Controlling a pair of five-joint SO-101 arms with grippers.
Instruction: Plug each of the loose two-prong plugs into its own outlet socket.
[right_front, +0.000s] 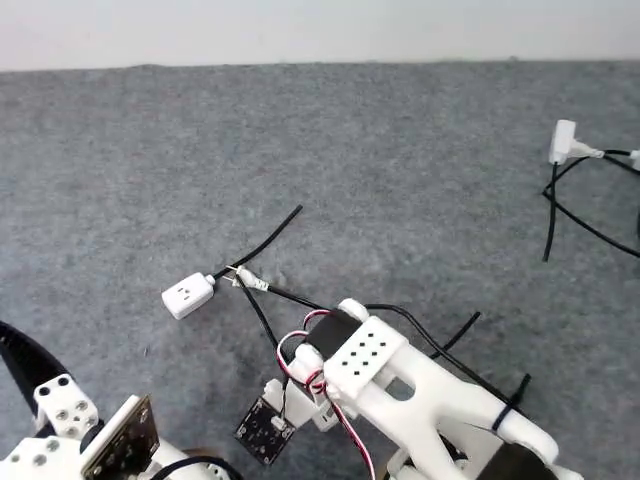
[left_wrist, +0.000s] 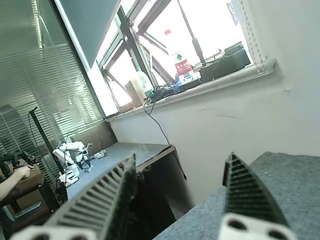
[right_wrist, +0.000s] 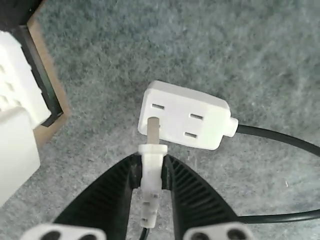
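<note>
My right gripper (right_wrist: 151, 172) is shut on a small white two-prong plug (right_wrist: 151, 165), prongs pointing at a white outlet socket (right_wrist: 185, 116) that lies face up on the grey carpet. The prongs overlap the socket's near edge; I cannot tell whether they touch it. From above, the plug (right_front: 248, 279) and that socket (right_front: 188, 295) are mostly hidden under the right gripper (right_front: 258, 285). A second white socket (right_front: 563, 142) with black cables lies at the far right edge. My left gripper (left_wrist: 175, 197) is open, holds nothing and is aimed up at a window.
Black cables (right_front: 262, 240) cross the carpet around the near socket, and more loop at the far right (right_front: 560, 215). The left arm (right_front: 70, 430) sits at the front left corner. A brown board edge (right_wrist: 47, 80) and white arm parts (right_wrist: 15, 135) lie beside the socket.
</note>
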